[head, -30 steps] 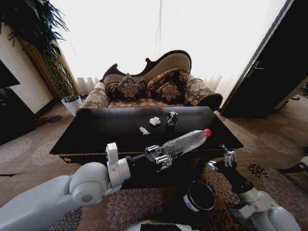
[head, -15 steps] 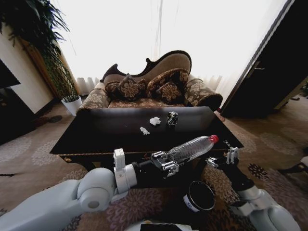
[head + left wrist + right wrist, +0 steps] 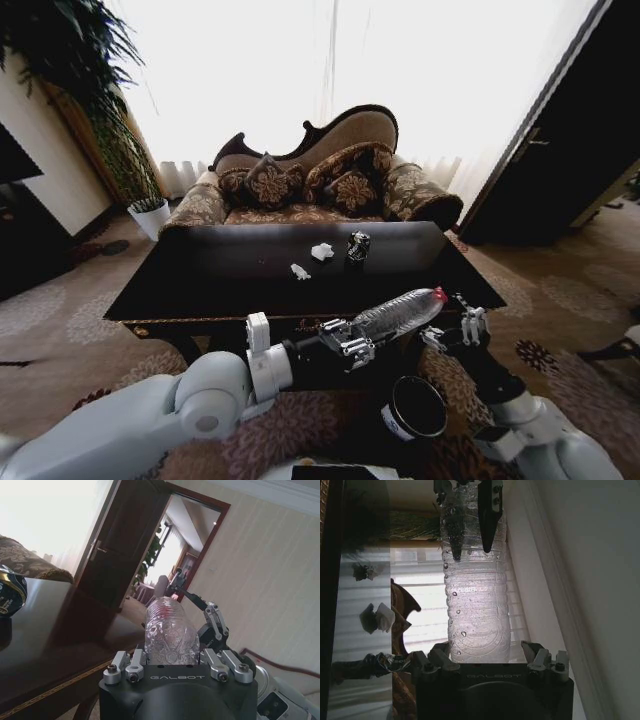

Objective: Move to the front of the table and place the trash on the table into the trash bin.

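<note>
**Asker:** Bottle first: where is the clear plastic bottle [image 3: 397, 312]?

**Describer:** It is off the desk, held in the air near the front right corner of the dark glossy desk [image 3: 200, 285]. The left pincer [image 3: 352, 343] pinches its base end. The ribbed body slants up toward the robot's right and ends in a red cap [image 3: 438, 294].

**Asker:** And the right pincer?

**Describer:** The right pincer [image 3: 458, 320] sits just beside the cap end, its fingers spread around the neck, with visible gaps and no grip on it. In the left wrist view its fingers [image 3: 216, 621] stand just past the far end of the bottle.

**Asker:** What else counts as trash?

**Describer:** Three items lie on the desk toward its far edge: one dark shiny can [image 3: 357, 246] and two white paper wads, a larger one [image 3: 321, 251] just beside the can and a smaller one [image 3: 299, 270] a little nearer the robot.

**Asker:** Where is the bin?

**Describer:** One small round black trash bin [image 3: 415, 410] with a white label stands on the patterned carpet [image 3: 560, 300], below and in front of the desk's front edge, between the two arms. The bottle hangs above it, slightly farther from the robot.

**Asker:** What surrounds the desk?

**Describer:** An ornate sofa [image 3: 315, 175] with patterned cushions stands behind it, before a bright window. A tall plant in a white pot [image 3: 150, 215] is at the far left, and a dark door [image 3: 560, 140] at the right.
</note>
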Controlling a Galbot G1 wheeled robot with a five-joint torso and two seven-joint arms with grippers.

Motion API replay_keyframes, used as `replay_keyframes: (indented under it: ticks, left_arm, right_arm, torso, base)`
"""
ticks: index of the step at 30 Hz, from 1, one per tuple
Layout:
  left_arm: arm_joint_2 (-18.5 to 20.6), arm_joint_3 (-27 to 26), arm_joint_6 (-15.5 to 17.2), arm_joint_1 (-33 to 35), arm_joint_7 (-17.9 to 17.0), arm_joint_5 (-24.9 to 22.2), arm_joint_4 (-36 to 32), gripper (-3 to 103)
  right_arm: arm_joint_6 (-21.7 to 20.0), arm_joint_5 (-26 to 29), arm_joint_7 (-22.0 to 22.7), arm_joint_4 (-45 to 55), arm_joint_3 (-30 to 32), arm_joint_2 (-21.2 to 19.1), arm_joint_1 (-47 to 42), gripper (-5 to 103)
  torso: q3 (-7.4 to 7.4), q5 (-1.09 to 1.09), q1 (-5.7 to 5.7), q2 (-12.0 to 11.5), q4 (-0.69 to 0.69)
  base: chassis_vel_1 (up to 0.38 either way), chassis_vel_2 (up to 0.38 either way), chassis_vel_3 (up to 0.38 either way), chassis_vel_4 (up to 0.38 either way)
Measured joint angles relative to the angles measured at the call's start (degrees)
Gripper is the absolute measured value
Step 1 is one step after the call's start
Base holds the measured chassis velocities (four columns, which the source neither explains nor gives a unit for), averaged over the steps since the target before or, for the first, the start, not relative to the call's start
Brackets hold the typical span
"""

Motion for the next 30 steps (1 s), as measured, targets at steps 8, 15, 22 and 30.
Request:
replay_keyframes:
  ticks: [8,15,22,30]
  left_arm:
    - [-0.1,0.7,-0.2,0.0,0.2,0.4,0.1,42]
    - [0.5,0.5,-0.1,0.2,0.3,0.6,-0.1,42]
    - [0.8,-0.8,0.9,0.3,0.4,0.0,-0.4,42]
    - [0.7,-1.3,1.0,0.2,0.3,3.8,-0.3,59]
  right_arm:
    - [0.4,-0.3,0.0,-0.3,-0.3,0.1,0.0,49]
    - [0.6,-0.5,0.0,-0.4,-0.7,0.3,0.2,35]
    - [1.0,-0.7,0.1,-0.4,-0.9,0.6,0.0,29]
    - [1.0,0.1,0.4,-0.4,-0.9,0.6,-0.3,28]
  torso:
    - [0.00,0.00,-0.01,0.0,0.00]
    - [0.00,0.00,0.00,0.0,0.00]
    - [0.00,0.00,0.00,0.0,0.00]
    - [0.00,0.00,0.00,0.0,0.00]
  base:
    - [0.000,0.000,0.000,0.000]
    - [0.000,0.000,0.000,0.000]
    - [0.000,0.000,0.000,0.000]
    - [0.000,0.000,0.000,0.000]
